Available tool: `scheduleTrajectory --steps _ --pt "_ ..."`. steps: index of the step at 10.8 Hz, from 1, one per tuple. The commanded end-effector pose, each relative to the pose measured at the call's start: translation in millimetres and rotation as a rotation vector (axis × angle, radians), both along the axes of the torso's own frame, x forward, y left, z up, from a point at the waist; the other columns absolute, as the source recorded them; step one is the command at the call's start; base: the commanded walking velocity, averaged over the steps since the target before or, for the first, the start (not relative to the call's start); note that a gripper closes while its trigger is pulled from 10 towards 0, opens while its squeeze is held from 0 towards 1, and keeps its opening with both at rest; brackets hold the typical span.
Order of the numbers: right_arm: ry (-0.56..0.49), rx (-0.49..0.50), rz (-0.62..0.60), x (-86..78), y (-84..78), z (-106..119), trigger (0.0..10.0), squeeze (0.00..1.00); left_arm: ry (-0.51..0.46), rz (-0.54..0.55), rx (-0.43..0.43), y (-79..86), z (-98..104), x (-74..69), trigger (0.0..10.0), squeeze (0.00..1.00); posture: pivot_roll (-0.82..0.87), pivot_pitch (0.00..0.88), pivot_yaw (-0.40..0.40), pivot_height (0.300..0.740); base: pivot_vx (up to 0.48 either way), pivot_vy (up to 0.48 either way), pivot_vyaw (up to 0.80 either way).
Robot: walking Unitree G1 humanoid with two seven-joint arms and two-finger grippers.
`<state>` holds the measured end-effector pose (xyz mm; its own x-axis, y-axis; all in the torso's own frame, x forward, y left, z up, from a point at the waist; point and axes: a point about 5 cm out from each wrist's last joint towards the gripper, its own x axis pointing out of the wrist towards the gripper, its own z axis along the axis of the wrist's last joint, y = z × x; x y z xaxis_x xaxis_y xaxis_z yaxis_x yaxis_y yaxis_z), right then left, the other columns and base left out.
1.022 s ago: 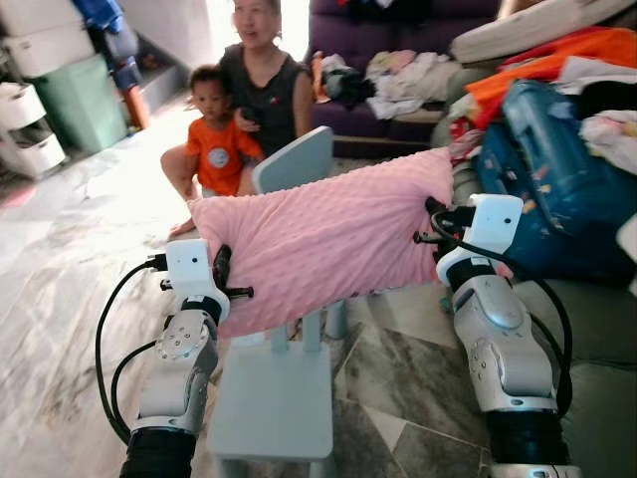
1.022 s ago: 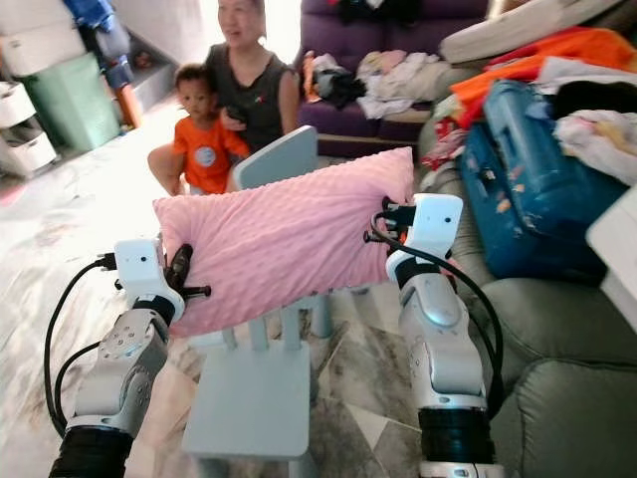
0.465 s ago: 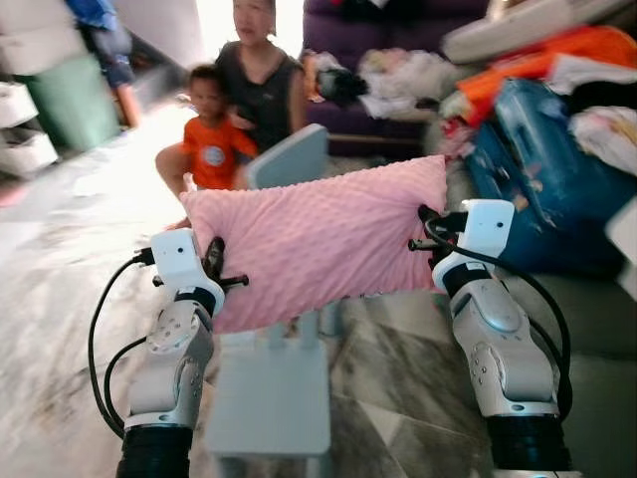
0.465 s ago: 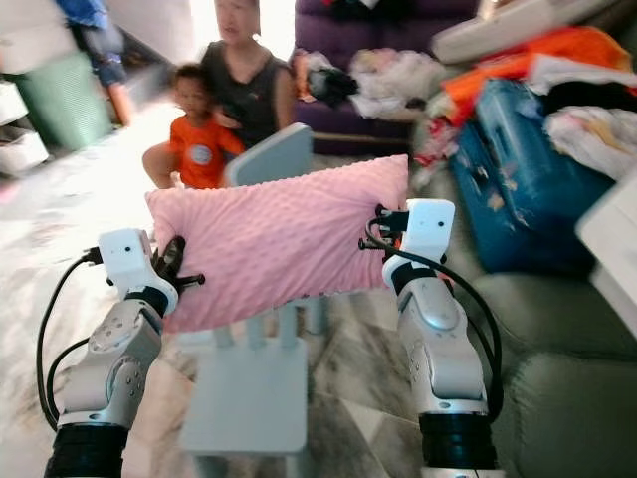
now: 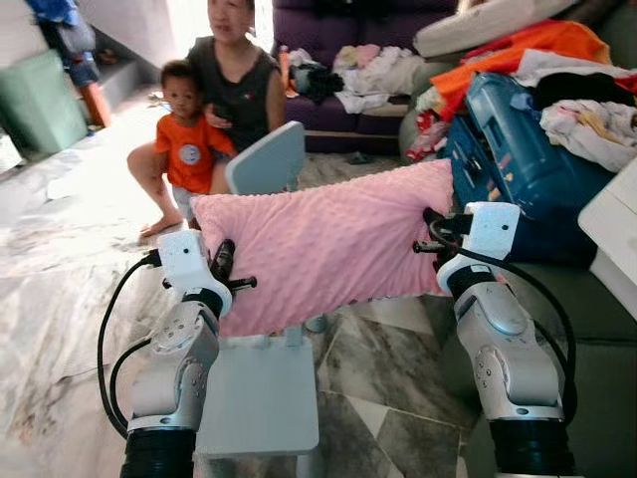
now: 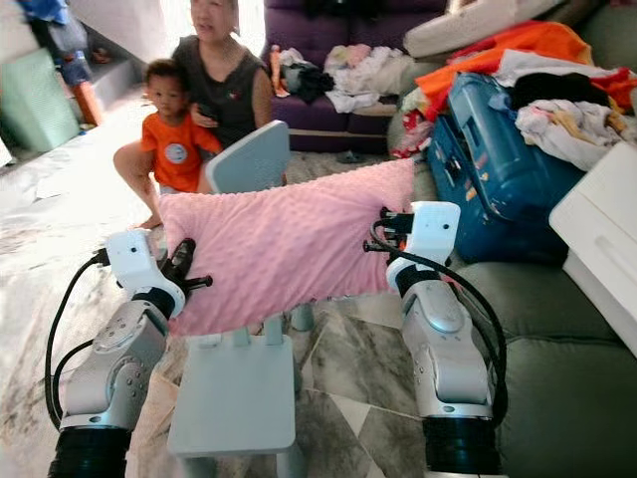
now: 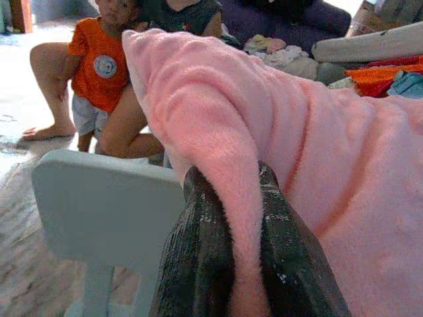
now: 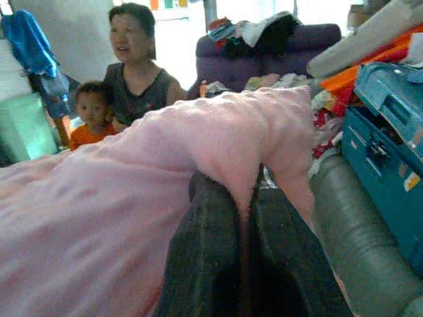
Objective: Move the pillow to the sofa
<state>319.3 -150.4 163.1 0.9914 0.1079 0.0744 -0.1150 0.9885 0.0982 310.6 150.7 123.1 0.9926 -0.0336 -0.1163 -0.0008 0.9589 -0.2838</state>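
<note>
Both raised arms' tools, left tool point(image 7: 241, 264) and right tool point(image 8: 246, 257), pinch the pillow point(image 5: 328, 244) ends.

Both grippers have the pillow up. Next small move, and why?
Probably carry it rightward toward the grey-green sofa. The left gripper and right gripper each pinch an end of the pink dimpled pillow, which hangs above the pale blue child's chair, with the sofa seat at the robot's right.
</note>
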Motion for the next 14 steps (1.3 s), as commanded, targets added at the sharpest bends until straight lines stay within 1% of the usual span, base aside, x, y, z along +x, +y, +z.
scheduleTrajectory --steps 1,8,10,14 --pt "-0.034 0.004 0.01 -1.1 1.1 9.3 10.0 0.0 -0.027 -0.019 -0.012 -2.5 8.1 0.1 10.0 0.0 -0.13 0.0 0.002 0.74 0.0 0.0 0.0" --pt "-0.028 0.001 0.009 -0.4 -0.3 9.6 10.0 0.0 -0.022 -0.028 -0.036 -4.7 9.5 -0.4 10.0 0.0 -0.13 0.0 -0.003 0.74 0.0 0.0 0.0" --pt "-0.026 0.003 0.01 -0.5 -0.3 9.5 10.0 0.0 -0.018 -0.033 -0.037 -5.0 9.3 -0.7 10.0 0.0 -0.13 0.0 -0.002 0.74 0.0 0.27 0.0" --pt "-0.026 0.002 0.01 0.0 -0.5 9.9 10.0 0.0 -0.015 -0.039 -0.042 -6.9 9.6 -1.3 10.0 0.0 -0.13 0.0 -0.005 0.74 -0.258 0.374 0.0"
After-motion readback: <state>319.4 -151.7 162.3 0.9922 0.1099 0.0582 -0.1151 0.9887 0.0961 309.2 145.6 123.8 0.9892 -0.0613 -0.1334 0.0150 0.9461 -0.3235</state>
